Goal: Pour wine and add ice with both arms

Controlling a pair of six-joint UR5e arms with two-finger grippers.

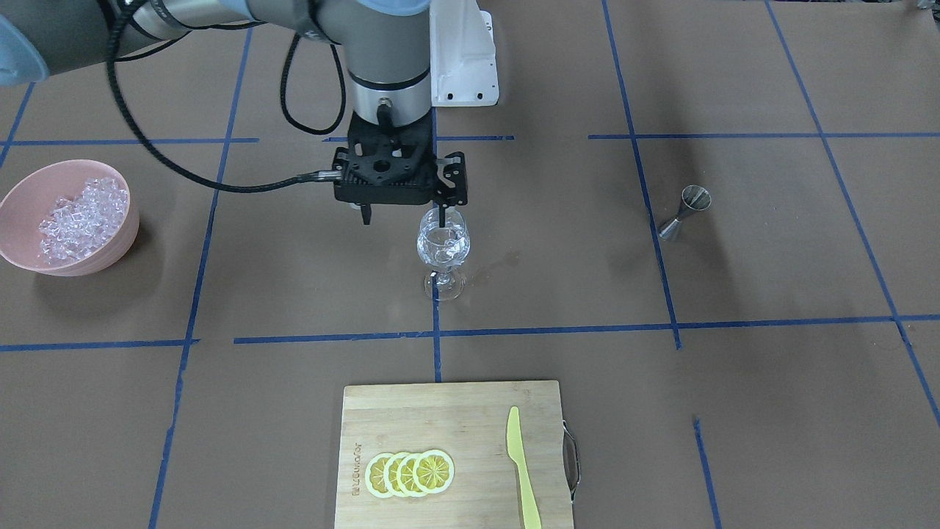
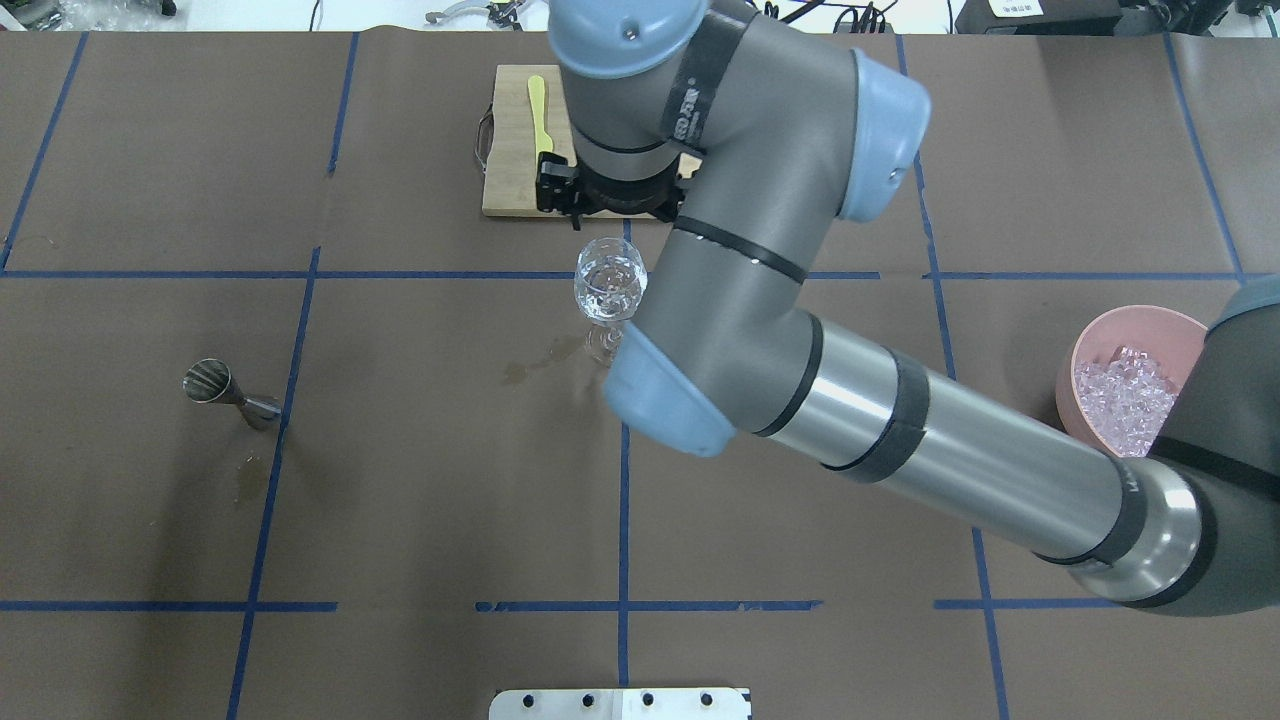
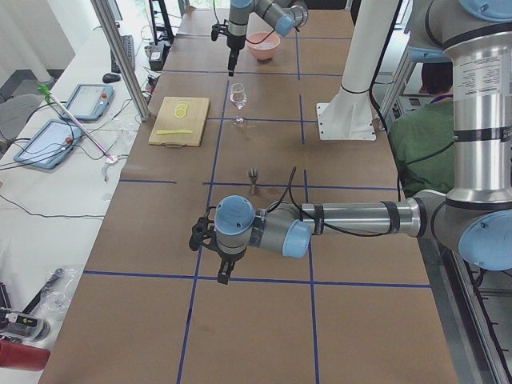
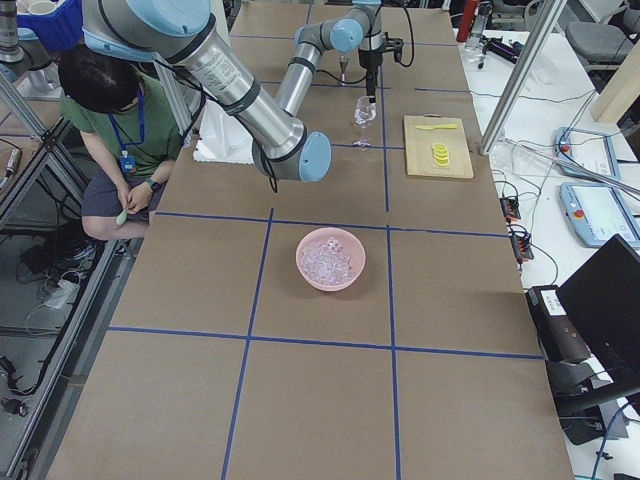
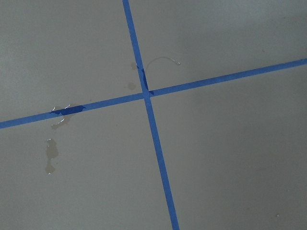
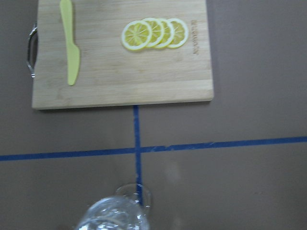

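A clear wine glass (image 1: 443, 246) stands upright at the table's middle, with glassy clear contents in its bowl; whether wine is in it I cannot tell. It also shows in the overhead view (image 2: 608, 285) and at the bottom of the right wrist view (image 6: 112, 218). My right gripper (image 1: 403, 218) hangs just above the glass, open and empty, one fingertip (image 1: 440, 218) over the rim. The ice (image 1: 81, 217) fills a pink bowl (image 1: 26, 191) well off to the right arm's side. My left gripper (image 3: 220, 272) shows only in the exterior left view, well above bare table; I cannot tell its state.
A steel jigger (image 1: 687, 211) stands on the left arm's side. A wooden cutting board (image 1: 470, 411) with lemon slices (image 1: 410, 472) and a yellow knife (image 1: 521, 470) lies beyond the glass. A wet stain (image 2: 540, 360) marks the paper beside the glass.
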